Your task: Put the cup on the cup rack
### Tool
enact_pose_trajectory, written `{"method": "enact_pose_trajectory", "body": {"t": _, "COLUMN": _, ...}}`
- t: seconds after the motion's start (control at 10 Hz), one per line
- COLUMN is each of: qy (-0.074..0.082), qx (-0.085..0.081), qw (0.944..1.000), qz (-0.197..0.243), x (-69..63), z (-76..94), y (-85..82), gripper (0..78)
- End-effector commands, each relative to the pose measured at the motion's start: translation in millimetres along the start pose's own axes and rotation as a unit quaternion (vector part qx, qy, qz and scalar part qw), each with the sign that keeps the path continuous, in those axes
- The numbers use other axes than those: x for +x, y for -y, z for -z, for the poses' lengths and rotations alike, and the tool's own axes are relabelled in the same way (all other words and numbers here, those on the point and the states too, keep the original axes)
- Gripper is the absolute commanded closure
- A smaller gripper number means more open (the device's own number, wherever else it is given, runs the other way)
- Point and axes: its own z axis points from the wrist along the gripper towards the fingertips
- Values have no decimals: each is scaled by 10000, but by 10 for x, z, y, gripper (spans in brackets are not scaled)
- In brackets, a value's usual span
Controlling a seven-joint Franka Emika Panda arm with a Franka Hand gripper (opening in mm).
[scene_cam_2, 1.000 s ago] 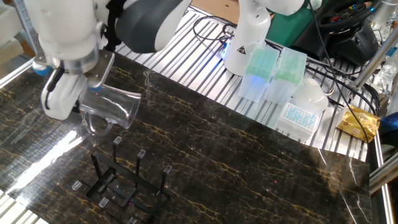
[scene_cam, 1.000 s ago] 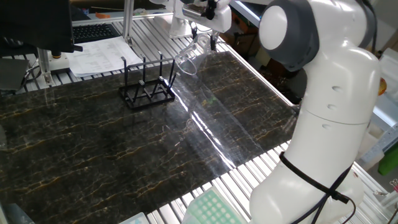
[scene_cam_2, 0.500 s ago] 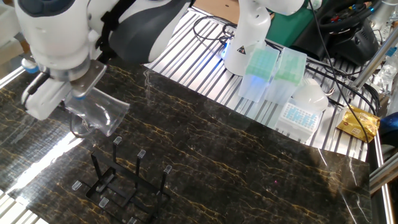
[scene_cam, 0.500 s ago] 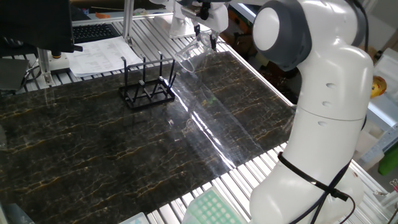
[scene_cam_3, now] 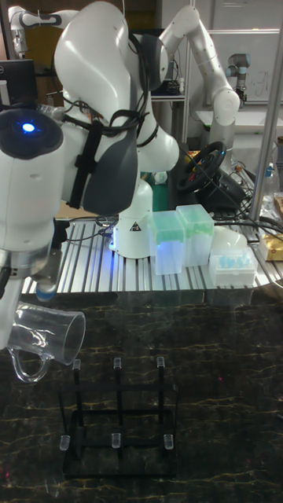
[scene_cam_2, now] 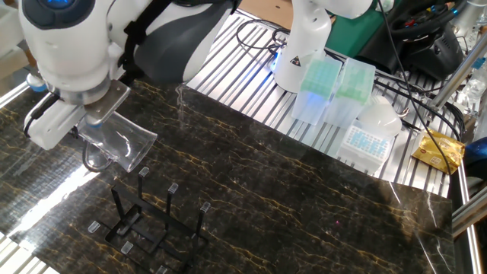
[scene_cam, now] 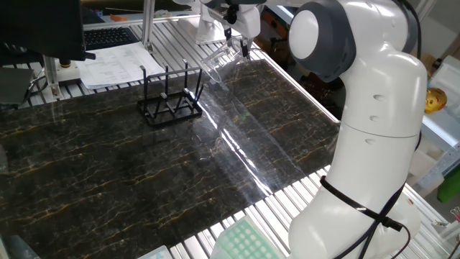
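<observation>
A clear glass cup [scene_cam_2: 120, 145] hangs in the air, tipped on its side with its handle pointing down. My gripper [scene_cam_2: 90, 126] is shut on the cup's base end. The cup rack [scene_cam_2: 148, 225], black wire with several upright pegs, stands on the dark marble tabletop below and to the right of the cup. In the tall fixed view the cup [scene_cam_3: 49, 336] floats just above and left of the cup rack [scene_cam_3: 118, 428], its mouth facing the pegs. From the opposite side the cup [scene_cam: 217, 67] sits right of the cup rack [scene_cam: 170, 101], under the gripper [scene_cam: 237, 43].
Green and blue pipette tip boxes [scene_cam_2: 329, 90] and my white arm's base [scene_cam_2: 298, 46] stand on the slatted metal table behind the marble. A yellow packet [scene_cam_2: 437, 149] lies far right. Papers [scene_cam: 115, 63] and a keyboard lie beyond the rack.
The gripper has carried the cup a little to the left and tilted it further, so its mouth now dips toward the rack. The rack has not moved.
</observation>
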Motion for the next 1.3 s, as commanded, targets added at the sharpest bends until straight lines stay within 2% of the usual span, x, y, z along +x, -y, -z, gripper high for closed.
{"method": "enact_pose_trajectory", "body": {"t": 0.1, "qy": 7, "qx": 8, "qw": 10000, "qz": -50, "x": -19, "z": -17, "y": -12, "gripper": 764}}
{"method": "enact_pose_trajectory", "body": {"t": 0.4, "qy": 35, "qx": 0, "qw": 10000, "qz": -21, "x": -18, "z": -181, "y": -41, "gripper": 764}}
{"method": "enact_pose_trajectory", "body": {"t": 0.7, "qy": 83, "qx": -6, "qw": 9999, "qz": -74, "x": -8, "z": -211, "y": -56, "gripper": 764}}
{"method": "enact_pose_trajectory", "body": {"t": 1.0, "qy": 63, "qx": -7, "qw": 9999, "qz": -79, "x": -11, "z": -229, "y": -66, "gripper": 764}}
{"method": "enact_pose_trajectory", "body": {"t": 1.3, "qy": 80, "qx": -6, "qw": 9999, "qz": -132, "x": 46, "z": -301, "y": -72, "gripper": 764}}
